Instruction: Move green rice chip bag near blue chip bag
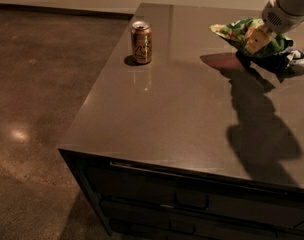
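The light-green rice chip bag (pixel 236 32) is above the dark table top at the far right, its left end sticking out. My gripper (pixel 255 40) comes down from the upper right and is opening at the bag near its middle. The dark blue chip bag (pixel 284 60) lies on the table just under and to the right of the green bag, mostly hidden by it and in shadow.
A copper-coloured drink can (pixel 141 42) stands upright at the far left of the table (pixel 167 119). The table's front has drawers with handles (pixel 191 201). A brown polished floor (pixel 37 109) lies to the left.
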`<state>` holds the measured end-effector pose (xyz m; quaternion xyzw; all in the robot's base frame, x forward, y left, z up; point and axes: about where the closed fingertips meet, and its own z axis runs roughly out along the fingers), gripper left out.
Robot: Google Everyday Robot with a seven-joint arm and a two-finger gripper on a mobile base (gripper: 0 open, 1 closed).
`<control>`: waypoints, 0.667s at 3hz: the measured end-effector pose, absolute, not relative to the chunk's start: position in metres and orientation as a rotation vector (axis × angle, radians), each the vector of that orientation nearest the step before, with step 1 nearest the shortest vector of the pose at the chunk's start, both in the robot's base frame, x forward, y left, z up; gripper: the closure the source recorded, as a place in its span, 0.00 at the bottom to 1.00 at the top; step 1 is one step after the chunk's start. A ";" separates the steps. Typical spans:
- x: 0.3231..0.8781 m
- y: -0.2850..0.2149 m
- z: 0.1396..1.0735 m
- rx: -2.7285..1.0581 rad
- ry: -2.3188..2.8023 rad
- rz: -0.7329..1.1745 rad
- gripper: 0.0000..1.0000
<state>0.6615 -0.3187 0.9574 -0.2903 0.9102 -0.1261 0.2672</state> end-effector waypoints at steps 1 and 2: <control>0.664 -0.325 0.964 -0.766 2.452 -0.357 0.35; 0.665 -0.324 0.962 -0.769 2.454 -0.356 0.13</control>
